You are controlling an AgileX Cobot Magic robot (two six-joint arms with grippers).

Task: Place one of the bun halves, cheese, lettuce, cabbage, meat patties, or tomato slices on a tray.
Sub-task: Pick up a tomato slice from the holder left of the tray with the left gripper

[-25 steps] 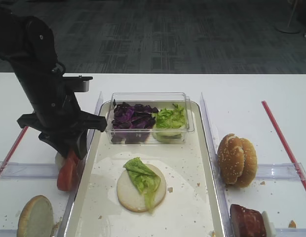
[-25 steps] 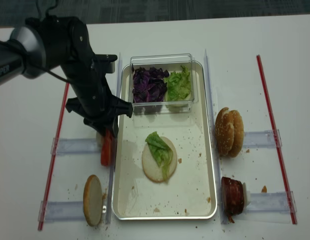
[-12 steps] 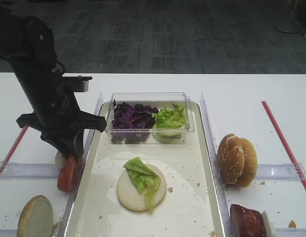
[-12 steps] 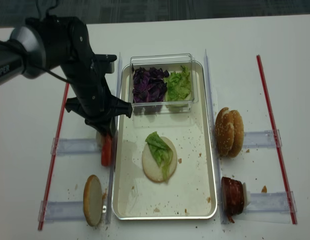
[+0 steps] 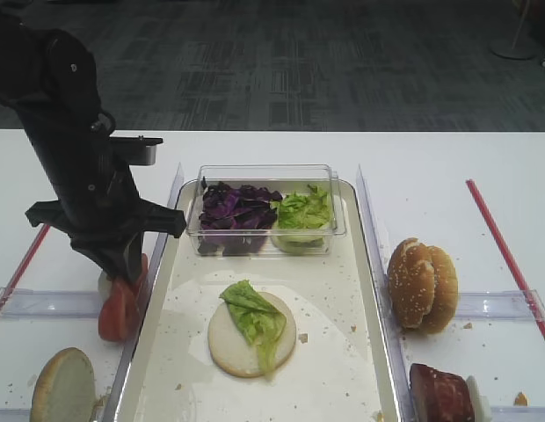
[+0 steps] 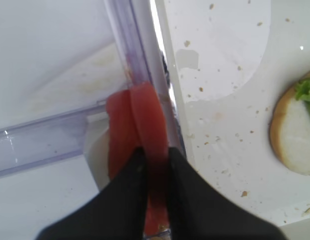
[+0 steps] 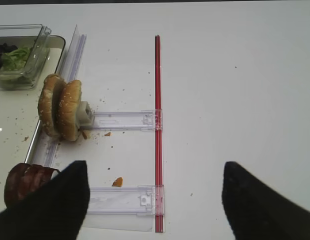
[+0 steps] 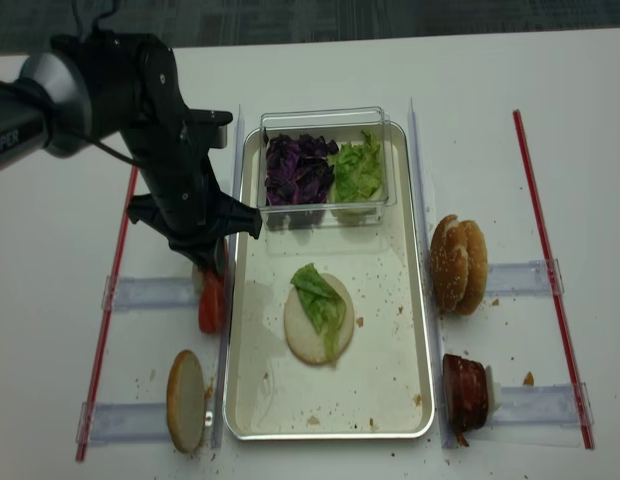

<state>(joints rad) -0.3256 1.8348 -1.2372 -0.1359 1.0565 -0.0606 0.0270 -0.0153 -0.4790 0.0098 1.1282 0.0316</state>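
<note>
We see the left claw (image 6: 154, 165) pinching a red tomato slice (image 6: 145, 125) standing on edge just left of the tray (image 6: 220, 130).

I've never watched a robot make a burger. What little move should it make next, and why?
Probably lift straight up. The left gripper has closed on one of the tomato slices standing on edge just outside the tray. The bun half there has only lettuce on it, so the slice must clear the rim first.
</note>
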